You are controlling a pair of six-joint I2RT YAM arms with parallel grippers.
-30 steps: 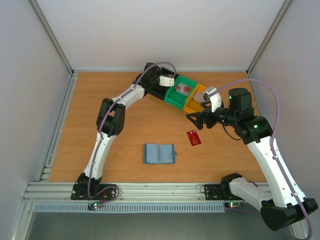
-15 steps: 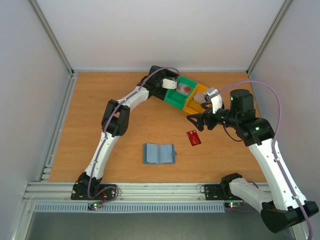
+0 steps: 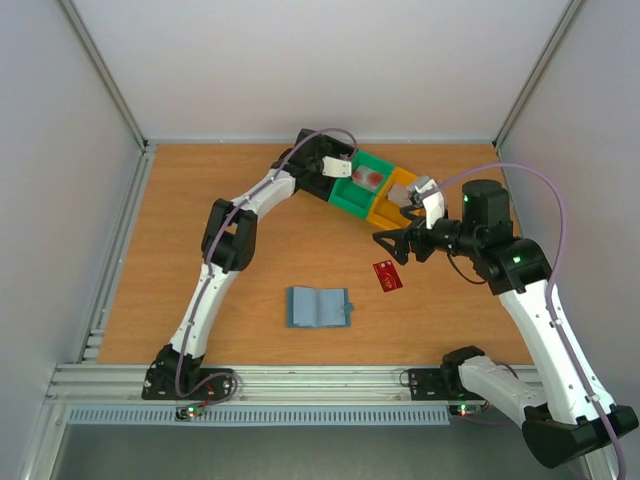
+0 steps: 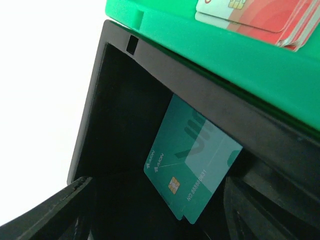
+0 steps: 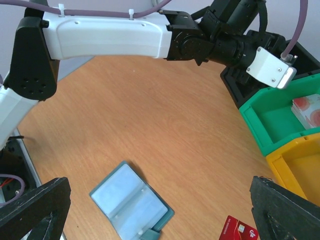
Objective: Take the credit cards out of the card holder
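Left hand: my left gripper [image 3: 338, 167] hangs over the black plastic bin [image 4: 125, 110] at the far end of the row of bins. Its fingers are apart and hold nothing.
Right hand: my right gripper [image 3: 387, 247] hovers above the wooden table [image 3: 253, 275] near the bins. Its jaws are spread wide and empty.
Card holder: the light blue soft bifold card holder [image 3: 318, 308] lies open and flat towards the near edge of the table, well apart from both my hands.
Cards: a pale teal card [image 4: 192, 160] of thin plastic leans against the wall inside the black bin. A dark red card [image 3: 387, 276] lies on the table between the holder and the bins. A small stack of red-and-white cards [image 4: 250, 15] sits in the green plastic bin [image 4: 225, 50], next to the orange plastic bin [image 3: 392, 207].
Handling: I judge the cards to be light, stiff, slick and very flat. I would pinch one by a short edge that stands proud of its pocket. The holder looks limp and likely to slide or lift, so one hand should pin it while the other pulls.
Hard to tell: the pockets look uniformly pale, so I cannot tell whether any card is left inside. The stack in the green bin is cut off by the frame, so I cannot count it.
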